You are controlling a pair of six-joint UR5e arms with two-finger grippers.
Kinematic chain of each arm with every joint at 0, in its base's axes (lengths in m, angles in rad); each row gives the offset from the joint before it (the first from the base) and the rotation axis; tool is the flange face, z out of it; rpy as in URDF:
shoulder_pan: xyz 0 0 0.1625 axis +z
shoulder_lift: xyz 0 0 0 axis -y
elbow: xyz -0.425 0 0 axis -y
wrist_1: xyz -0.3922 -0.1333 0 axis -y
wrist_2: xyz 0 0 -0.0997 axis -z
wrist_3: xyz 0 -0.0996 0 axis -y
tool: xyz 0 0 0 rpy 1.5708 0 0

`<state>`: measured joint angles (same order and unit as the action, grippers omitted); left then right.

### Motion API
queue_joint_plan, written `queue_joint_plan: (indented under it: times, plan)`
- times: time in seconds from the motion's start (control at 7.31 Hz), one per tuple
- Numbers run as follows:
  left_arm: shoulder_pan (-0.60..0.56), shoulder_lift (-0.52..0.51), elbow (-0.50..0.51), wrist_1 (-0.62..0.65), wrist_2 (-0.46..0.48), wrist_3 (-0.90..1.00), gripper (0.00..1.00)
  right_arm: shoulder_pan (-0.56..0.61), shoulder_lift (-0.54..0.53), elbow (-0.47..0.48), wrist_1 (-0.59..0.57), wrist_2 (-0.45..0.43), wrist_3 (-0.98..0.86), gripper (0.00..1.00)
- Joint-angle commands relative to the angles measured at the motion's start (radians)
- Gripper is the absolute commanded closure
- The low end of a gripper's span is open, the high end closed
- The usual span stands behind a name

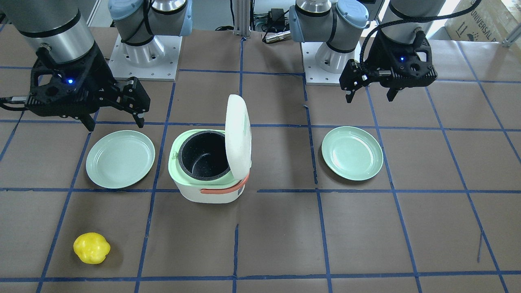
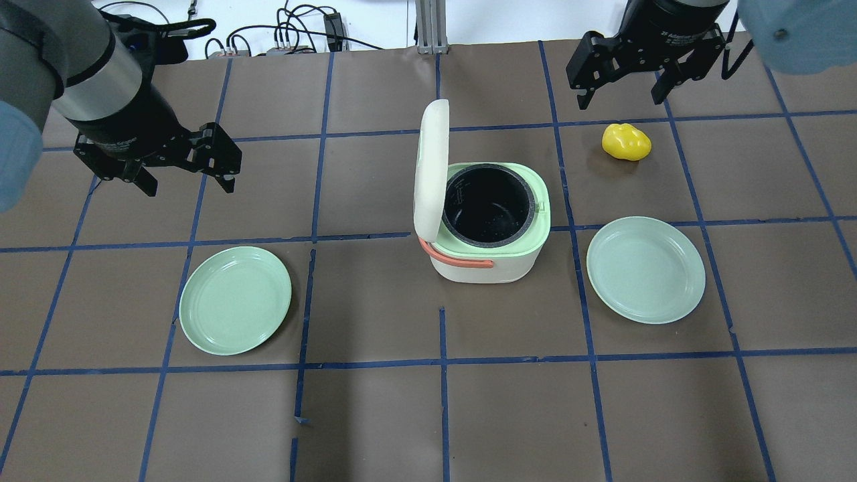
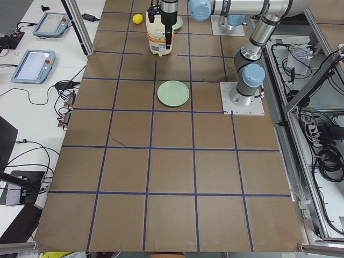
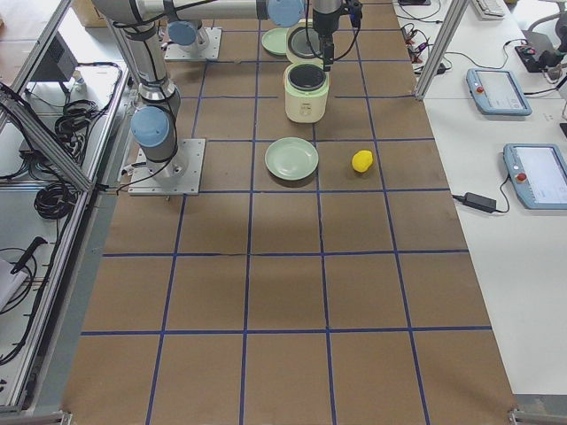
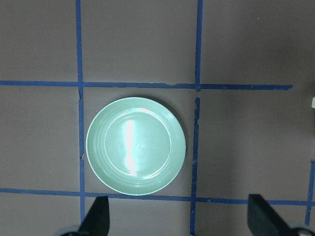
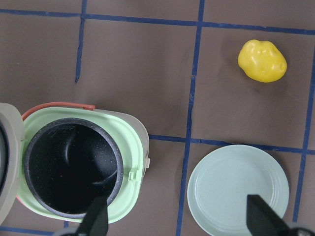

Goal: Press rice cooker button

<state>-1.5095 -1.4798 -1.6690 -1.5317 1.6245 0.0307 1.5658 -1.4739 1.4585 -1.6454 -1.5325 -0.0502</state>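
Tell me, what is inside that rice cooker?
The rice cooker holds just a black speckled inner pot, which looks empty. The raised lid hides a sliver of the pot's edge on one side.

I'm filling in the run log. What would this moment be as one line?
cooker: lid up, pot empty, untouched | left hand: open, raised, empty | right hand: open, raised, empty

Overhead view: left gripper (image 2: 189,182) at ten o'clock, right gripper (image 2: 620,97) at one o'clock; both hang raised, pointing straight down, fingers spread wide apart.
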Motion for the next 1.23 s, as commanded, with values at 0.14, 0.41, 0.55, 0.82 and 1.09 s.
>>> queue_joint_plan:
  times: [0.14,0.41,0.55,0.82,1.09]
  plan:
    - [0.0,0.0,0.0,-0.001,0.0,0.0,0.0,-0.013,0.026,-0.001,0.004,-0.096,0.015,0.0]
    - [0.0,0.0,0.0,0.001,0.0,0.0,0.0,-0.004,0.018,0.0,0.001,-0.084,0.016,0.0]
    - [0.0,0.0,0.0,0.001,0.0,0.0,0.0,-0.004,0.017,0.003,0.006,-0.083,0.015,0.0]
    - [0.0,0.0,0.0,-0.001,0.0,0.0,0.0,-0.006,0.017,0.042,0.001,-0.083,0.013,0.0]
    - [0.0,0.0,0.0,0.001,0.0,0.0,0.0,-0.006,0.014,0.042,-0.001,-0.084,0.013,0.0]
